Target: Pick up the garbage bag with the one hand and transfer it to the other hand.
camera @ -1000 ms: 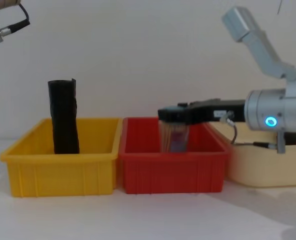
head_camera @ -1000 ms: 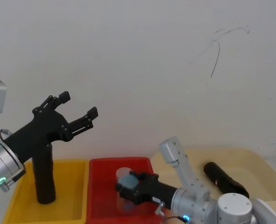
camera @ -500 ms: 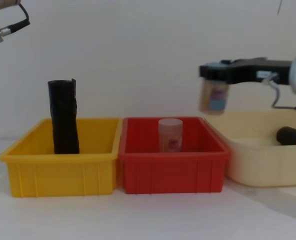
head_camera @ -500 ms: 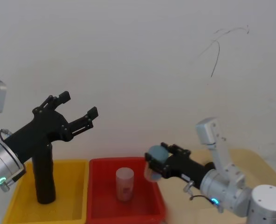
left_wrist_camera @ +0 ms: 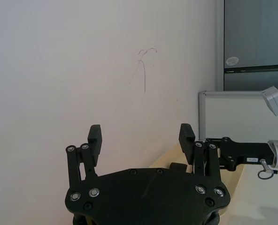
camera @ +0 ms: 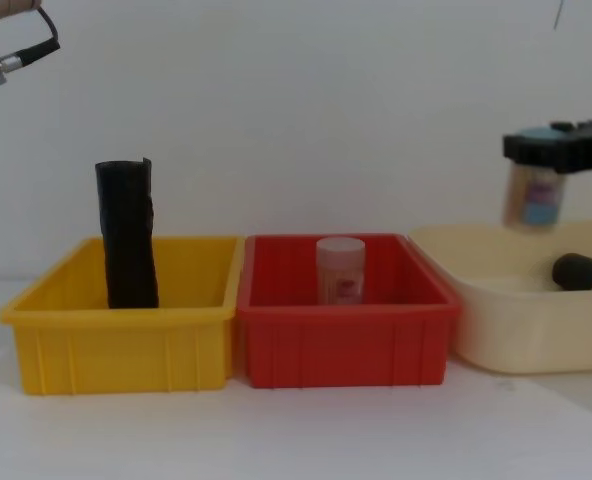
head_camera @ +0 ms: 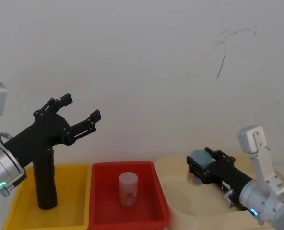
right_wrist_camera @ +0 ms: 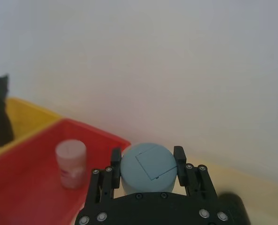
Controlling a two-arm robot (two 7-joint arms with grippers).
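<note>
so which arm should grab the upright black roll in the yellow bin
Left. The left gripper is open, raised above the roll. The right gripper is shut on a jar over the cream tub.

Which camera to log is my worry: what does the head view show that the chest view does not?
Head view adds the open left hand, raised above the yellow bin. Chest view adds a second garbage-bag roll lying in the cream tub. Both share the upright garbage-bag roll standing in the yellow bin, the clear jar in the red bin, and the right hand holding a blue-lidded jar over the tub.
</note>
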